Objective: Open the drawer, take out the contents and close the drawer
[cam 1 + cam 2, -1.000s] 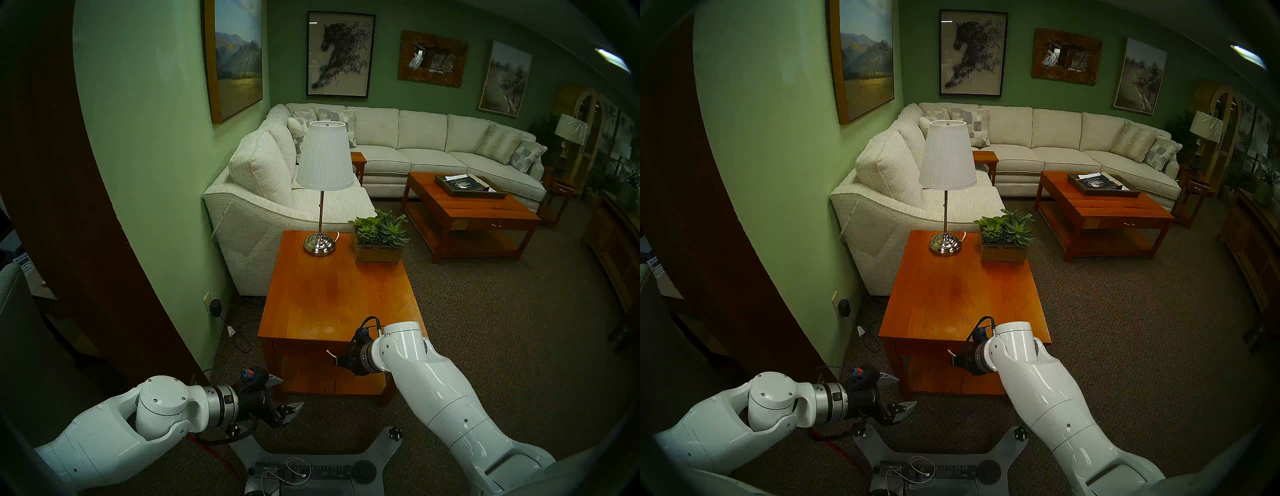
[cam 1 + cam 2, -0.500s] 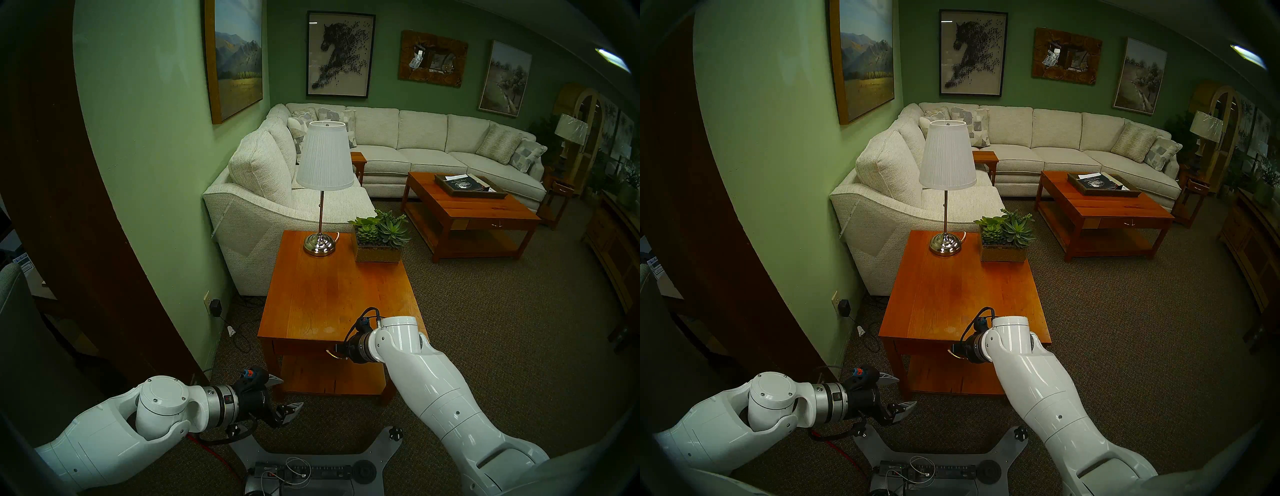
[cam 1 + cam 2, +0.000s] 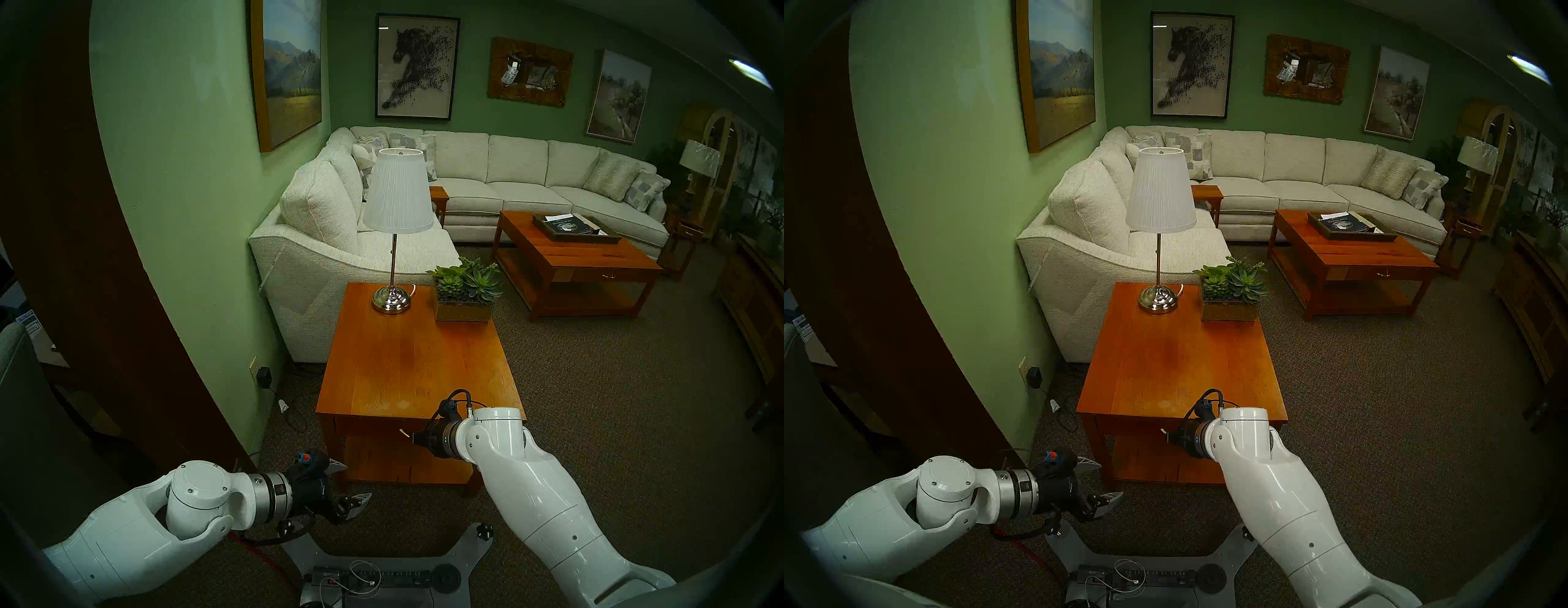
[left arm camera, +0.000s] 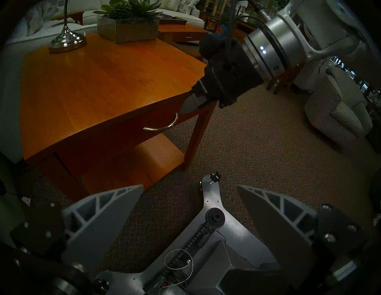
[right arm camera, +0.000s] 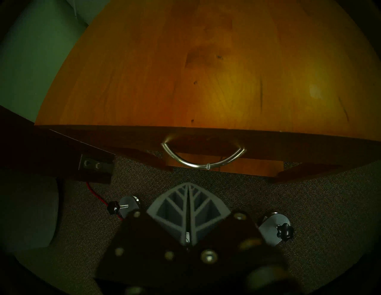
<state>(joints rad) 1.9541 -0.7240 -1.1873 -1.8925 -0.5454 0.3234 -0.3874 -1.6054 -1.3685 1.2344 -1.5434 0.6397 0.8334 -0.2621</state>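
Note:
The drawer (image 3: 369,426) is closed under the lamp table's top (image 3: 415,361). Its curved metal handle (image 5: 203,159) shows in the right wrist view and in the left wrist view (image 4: 159,128). My right gripper (image 5: 188,185) is shut and empty. It sits just in front of the handle and does not touch it. In the left wrist view the right gripper (image 4: 188,108) points at the handle's right end. My left gripper (image 3: 354,479) is open and empty, in front of the table's front left corner. The packet is hidden.
A lamp (image 3: 392,297) and a succulent planter (image 3: 464,297) stand at the back of the table top. A lower shelf (image 3: 407,463) lies under the drawer. The sofa (image 3: 322,263) and green wall are on the left. My base (image 3: 382,573) is on the carpet below.
My right gripper rose toward the drawer front, then dropped back a little. It stays shut. The drawer stays closed and the left arm has not moved.

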